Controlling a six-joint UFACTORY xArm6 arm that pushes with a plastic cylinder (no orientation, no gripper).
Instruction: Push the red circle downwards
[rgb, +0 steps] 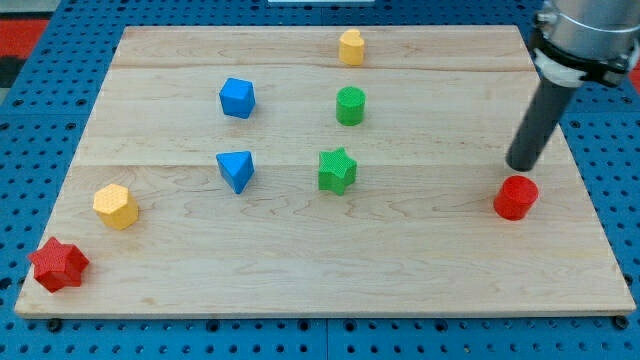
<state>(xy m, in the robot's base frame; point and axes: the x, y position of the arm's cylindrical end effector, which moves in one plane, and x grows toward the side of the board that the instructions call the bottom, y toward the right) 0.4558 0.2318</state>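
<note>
1. Camera view, landmark = red circle (515, 197): sits near the view's right edge of the wooden board (300, 280), lower half, with bare board below it, so room to travel down.
2. My tip (522, 166) is just above the red circle toward the view's top, very close; contact cannot be told. Likely placed there because a downward push needs the rod behind the block on its top side.
3. No fingers on this rig: a plain rod, nothing to open, nothing held.
4. Rod leans up-right from the circle, leaving the block unhidden.
5. Others, all well left of the red circle: green star (337, 170), green cylinder (350, 105), blue blocks (237, 97) (235, 169), yellow blocks (351, 46) (115, 206), red star (59, 264). None lie in the downward path.
</note>
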